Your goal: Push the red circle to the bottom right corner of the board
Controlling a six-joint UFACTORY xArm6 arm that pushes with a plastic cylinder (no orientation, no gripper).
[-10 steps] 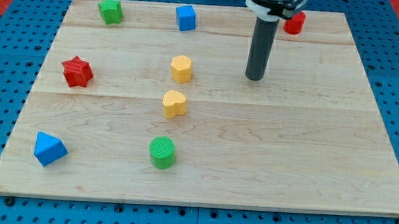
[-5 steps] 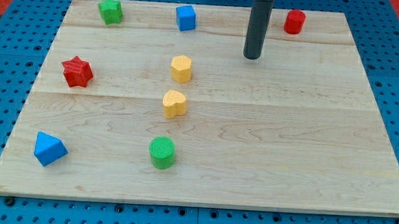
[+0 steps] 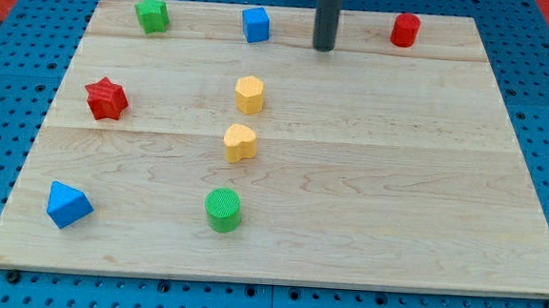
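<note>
The red circle [image 3: 405, 29] is a short red cylinder near the board's top right corner. My tip [image 3: 324, 47] is near the board's top edge, well to the left of the red circle and apart from it. The blue cube [image 3: 256, 25] lies to the left of my tip. The tip touches no block.
A green star [image 3: 152, 14] sits at the top left. A red star [image 3: 106, 98] is at the left. A yellow hexagon [image 3: 250, 93] and a yellow heart [image 3: 240, 142] are at the centre left. A green circle [image 3: 222, 209] and a blue triangle [image 3: 67, 204] are near the bottom.
My tip has moved up and to the left, from the board's upper middle to near its top edge. No block has moved.
</note>
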